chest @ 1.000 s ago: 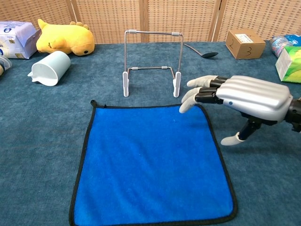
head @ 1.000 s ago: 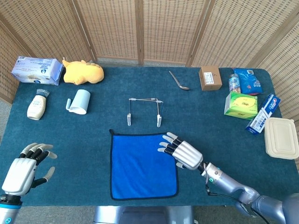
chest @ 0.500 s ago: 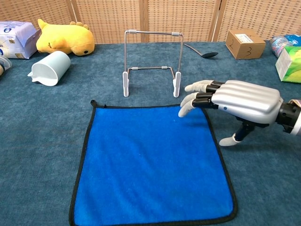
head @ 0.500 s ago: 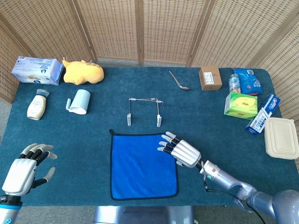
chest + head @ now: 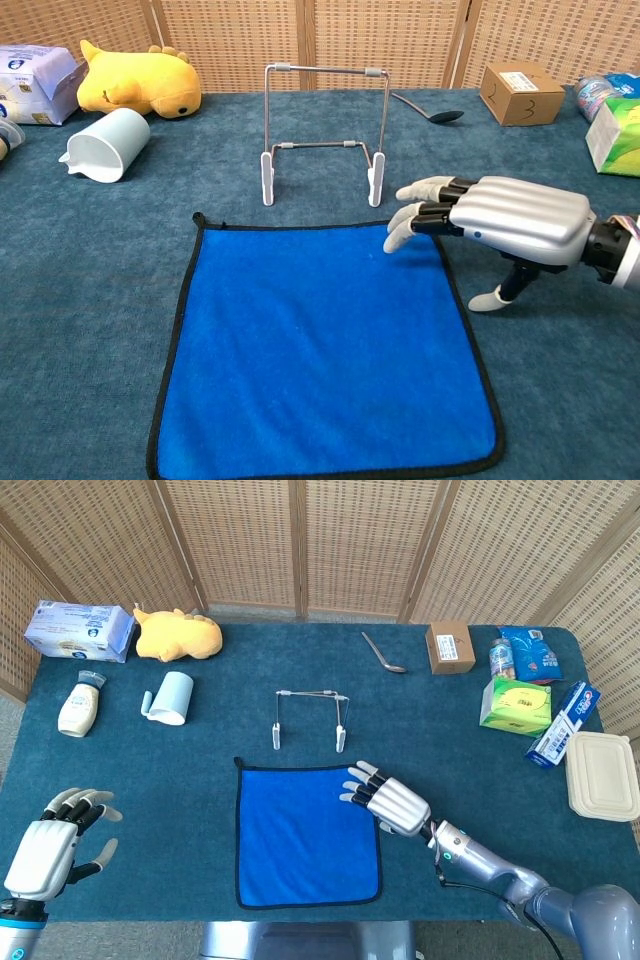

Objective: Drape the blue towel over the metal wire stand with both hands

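The blue towel (image 5: 305, 832) (image 5: 320, 345) lies flat on the table's near middle, black-edged. Just beyond its far edge stands the metal wire stand (image 5: 309, 718) (image 5: 322, 130), upright and bare. My right hand (image 5: 388, 800) (image 5: 500, 215) hovers palm down over the towel's far right corner, fingers stretched out side by side, holding nothing; its fingertips (image 5: 398, 235) reach over the cloth's corner. My left hand (image 5: 55, 845) is at the near left table edge, well left of the towel, fingers spread, empty. The chest view does not show it.
Back left: tissue pack (image 5: 78, 630), yellow plush (image 5: 177, 634), toppled pale cup (image 5: 170, 697) (image 5: 108, 144), lotion bottle (image 5: 79, 706). Back right: spoon (image 5: 382, 652), cardboard box (image 5: 449, 647) (image 5: 517, 93), green box (image 5: 516, 705), toothpaste box (image 5: 562, 724), lidded container (image 5: 602, 775).
My right hand has crept a little forward and lower over the towel's far right corner. The left hand, towel and stand have not moved.
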Robot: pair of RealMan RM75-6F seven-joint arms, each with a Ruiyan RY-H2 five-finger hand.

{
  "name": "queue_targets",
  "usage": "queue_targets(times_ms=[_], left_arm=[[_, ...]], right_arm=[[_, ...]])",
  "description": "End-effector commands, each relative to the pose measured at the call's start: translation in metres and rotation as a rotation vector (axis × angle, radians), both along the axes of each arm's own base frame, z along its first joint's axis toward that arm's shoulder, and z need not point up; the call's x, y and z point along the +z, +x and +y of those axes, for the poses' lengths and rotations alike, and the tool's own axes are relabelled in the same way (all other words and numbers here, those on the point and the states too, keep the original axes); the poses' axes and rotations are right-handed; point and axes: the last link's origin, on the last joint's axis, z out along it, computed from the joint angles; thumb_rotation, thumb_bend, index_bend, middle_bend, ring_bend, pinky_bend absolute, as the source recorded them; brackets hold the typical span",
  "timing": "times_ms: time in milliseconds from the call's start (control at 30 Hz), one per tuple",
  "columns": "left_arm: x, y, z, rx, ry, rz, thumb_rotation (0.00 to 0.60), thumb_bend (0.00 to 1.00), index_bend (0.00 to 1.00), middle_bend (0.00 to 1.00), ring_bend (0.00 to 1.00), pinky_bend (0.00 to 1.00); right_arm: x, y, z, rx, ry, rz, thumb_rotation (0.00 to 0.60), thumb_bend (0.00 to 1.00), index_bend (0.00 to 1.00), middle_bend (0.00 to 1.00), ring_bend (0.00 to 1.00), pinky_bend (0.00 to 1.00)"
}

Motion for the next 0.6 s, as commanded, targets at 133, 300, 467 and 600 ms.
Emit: queue_targets(times_ms=[133,300,467,600], left_arm=[[0.000,-0.001,0.000,0.001,0.001,0.000,0.600,0.45,0.42,0.28,0.23,0.16],[0.001,-0.001,0.000,0.000,0.002,-0.002,0.600,0.45,0.42,0.28,0.23,0.16],[0.000,-0.002,0.000,0.001,0.001,-0.004,0.600,0.45,0.42,0.28,0.23,0.16],[-0.001,-0.002,0.000,-0.004,0.005,-0.010,0.600,0.45,0.42,0.28,0.23,0.16]], right_arm=[[-0.002,-0.001,0.000,0.000,0.002,0.008,0.600,0.00,0.24,0.19,0.00,0.00],[-0.004,0.000,0.002,0.010,0.008,0.012,0.600,0.00,0.24,0.19,0.00,0.00],[-0.008,0.005,0.004,0.021,0.018,0.006,0.600,0.00,0.23,0.19,0.00,0.00],[-0.012,0.011,0.005,0.024,0.026,-0.002,0.600,0.00,0.23,0.19,0.00,0.00]])
